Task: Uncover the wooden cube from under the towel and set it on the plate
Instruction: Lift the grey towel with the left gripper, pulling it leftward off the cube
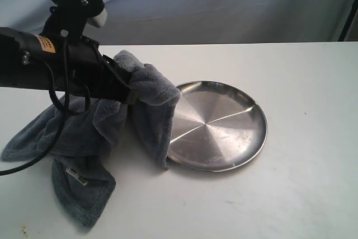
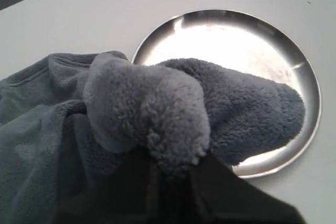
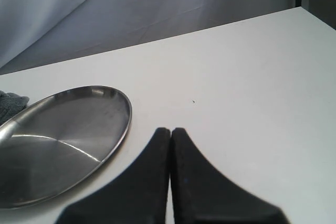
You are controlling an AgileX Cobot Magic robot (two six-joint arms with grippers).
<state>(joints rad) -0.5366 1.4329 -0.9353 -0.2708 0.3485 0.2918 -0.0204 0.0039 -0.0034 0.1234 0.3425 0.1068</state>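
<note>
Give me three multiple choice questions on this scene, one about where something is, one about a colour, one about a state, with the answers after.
1. Where does the raised towel hang relative to the plate?
A. Over its left rim in the exterior view
B. Far off to its right
C. Beneath it

2. What colour is the towel?
A. Red
B. Blue-grey
C. Yellow

3. What state is the right end effector in?
A. Wide open
B. Shut on the plate
C. Shut, holding nothing

Answers:
1 A: the fold gripped by the left end effector drapes across that rim.
2 B: the fleece reads blue-grey in the exterior and left wrist views.
3 C: its fingers meet, with only bare table beyond them.
</note>
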